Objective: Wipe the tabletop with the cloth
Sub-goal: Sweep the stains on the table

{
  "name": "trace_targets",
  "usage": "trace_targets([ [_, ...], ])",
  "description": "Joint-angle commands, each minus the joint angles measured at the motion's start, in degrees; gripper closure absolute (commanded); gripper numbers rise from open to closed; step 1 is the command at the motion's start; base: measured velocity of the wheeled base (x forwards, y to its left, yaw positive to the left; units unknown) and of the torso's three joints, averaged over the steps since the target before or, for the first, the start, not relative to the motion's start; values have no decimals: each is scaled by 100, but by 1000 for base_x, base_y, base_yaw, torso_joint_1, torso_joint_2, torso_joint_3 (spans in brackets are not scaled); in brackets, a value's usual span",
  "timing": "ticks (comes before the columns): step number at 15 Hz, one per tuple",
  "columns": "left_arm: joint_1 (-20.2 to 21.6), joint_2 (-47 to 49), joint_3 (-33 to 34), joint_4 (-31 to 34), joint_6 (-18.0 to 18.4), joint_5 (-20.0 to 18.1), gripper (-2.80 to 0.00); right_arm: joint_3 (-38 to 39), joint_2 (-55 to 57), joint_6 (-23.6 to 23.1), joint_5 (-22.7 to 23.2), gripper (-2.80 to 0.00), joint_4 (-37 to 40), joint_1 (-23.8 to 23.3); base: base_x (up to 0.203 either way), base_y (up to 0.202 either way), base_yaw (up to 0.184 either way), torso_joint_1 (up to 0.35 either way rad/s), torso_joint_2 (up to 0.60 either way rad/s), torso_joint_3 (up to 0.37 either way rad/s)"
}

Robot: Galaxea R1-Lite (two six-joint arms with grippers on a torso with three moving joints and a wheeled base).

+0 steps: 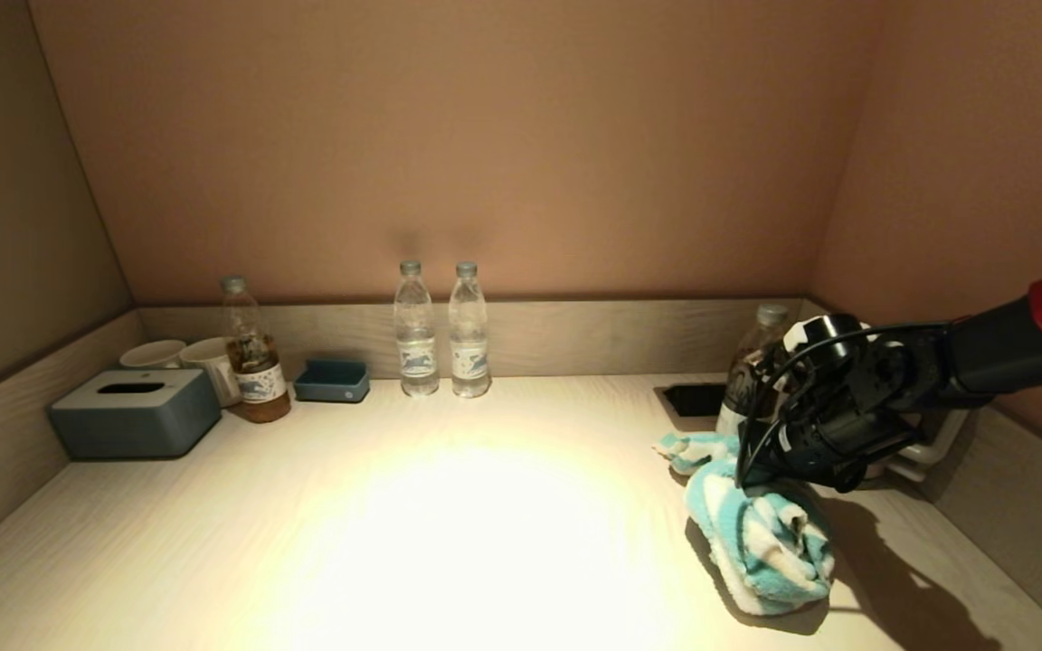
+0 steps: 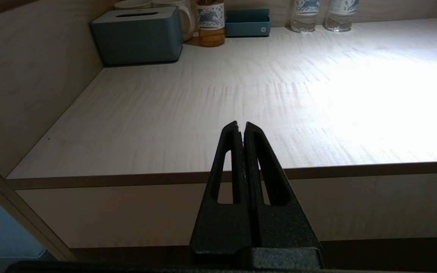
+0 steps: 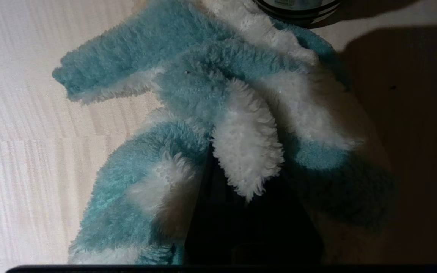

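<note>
Tabletop (image 1: pixel 449 506) is pale wood grain with a low grey-wood rim, boxed in by tan walls on three sides, bright light pool mid-surface. Landmark: dark rectangular cutout (image 1: pixel 693 399) toward the back right. Cloth (image 1: pixel 761 538), teal and white striped, lies bunched on the surface just in front of the cutout. Right gripper (image 1: pixel 745 481) is down on the cloth, fingers pinched into the fluff. Far left of the cutout: tissue box (image 1: pixel 135 412), mugs, bottles along the back rim. Left gripper (image 2: pixel 242 131) is parked off the front edge, fingers pressed together, holding nothing.
</note>
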Motion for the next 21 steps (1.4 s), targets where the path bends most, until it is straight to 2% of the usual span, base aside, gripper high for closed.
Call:
trace_targets([
  [1,3,6,0,3,0,0,0,-15,91,70,0,0,17,-69,0,0,0,0,0,0],
  [4,3,6,0,3,0,0,0,-10,64,70,-243,0,14,-148,0,0,0,0,0,0],
  [5,3,6,0,3,0,0,0,1,38,70,-545,0,10,-148,0,0,0,0,0,0],
  [7,3,6,0,3,0,0,0,12,-15,70,-661,0,8,-148,0,0,0,0,0,0],
  [10,3,6,0,3,0,0,0,63,-172,27,-1141,0,-1,-148,0,0,0,0,0,0],
  [13,3,6,0,3,0,0,0,219,-293,-154,-1412,0,-140,-148,0,0,0,0,0,0],
  [21,3,6,0,3,0,0,0,249,-305,-193,-1468,0,-185,-148,0,0,0,0,0,0],
])
